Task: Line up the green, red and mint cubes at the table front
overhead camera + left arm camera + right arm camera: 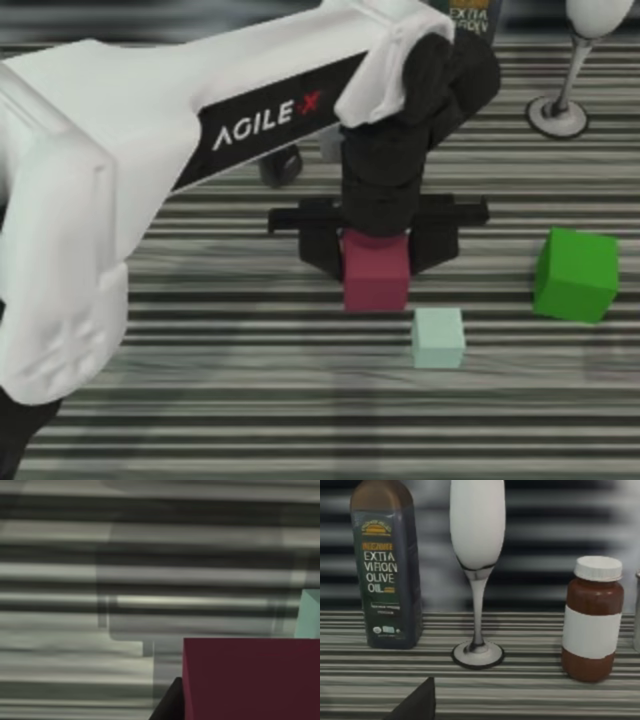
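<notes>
While our left arm is reaching across from the left side of the striped surface [200, 400], its left claw [376, 250] is sitting right over the red cube [376, 282], around the middle of the surface. The two black fingers [436, 243] are standing on either side of the cube's far end and look pressed against it, so we're reading this as the claw closed on the red cube. In the left wrist view the red cube [250, 677] is filling the corner with a bit of dark finger [170, 705] beside it, and a sliver of the mint cube [310, 614] is peeking in at the edge.

The mint cube [439, 338] is lying just to the near right of the red one, close but apart from it. The green cube [574, 274] is sitting well off to the right, roughly level with the red cube.

Our right arm isn't showing in the top view. Its wrist camera is looking at stuff along the far edge: an olive oil bottle [387, 565], a white-filled stemmed glass [477, 580] and a brown jar with a white lid [594, 620]. Only a dark wedge of the right claw is poking into that picture, so we can't tell if it's open or closed.
</notes>
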